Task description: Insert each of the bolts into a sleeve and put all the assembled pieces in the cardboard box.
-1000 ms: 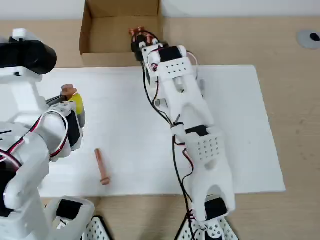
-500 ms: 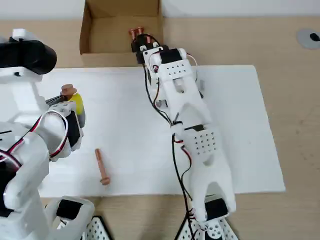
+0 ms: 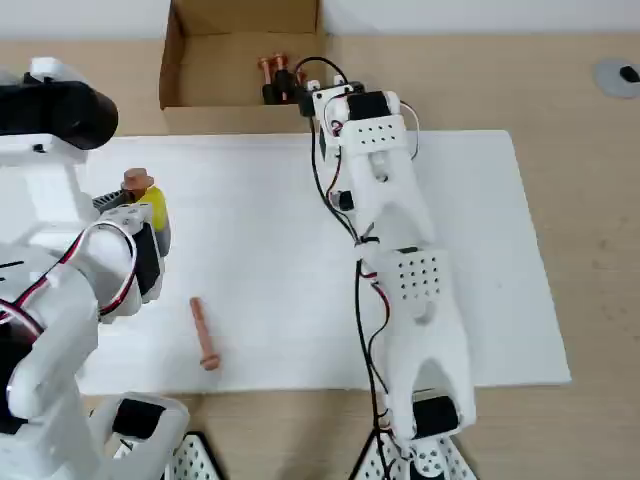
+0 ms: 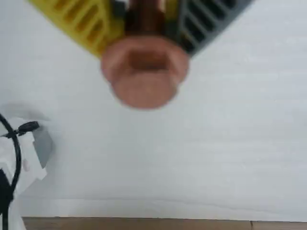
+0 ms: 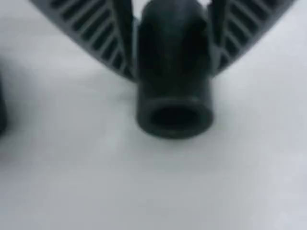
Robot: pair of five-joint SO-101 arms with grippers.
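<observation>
my right hand [image 5: 173,52] is clamped on a black sleeve [image 5: 173,115] at the rim of the cardboard box [image 3: 172,60] while my left hand [image 4: 146,19], well apart over the white mat [image 3: 260,230], grips a bolt [image 4: 144,79], so releasing now would likely drop a filled sleeve into the box

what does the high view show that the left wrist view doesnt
High view, not left wrist: the cardboard box with copper-coloured pieces in it, the right gripper over the box, and a loose bolt lying on the white mat. Left wrist, not high: a close look at the held bolt, its shank clamped between the yellow finger and the grey finger. Both: the left gripper holding that bolt over the mat.
</observation>
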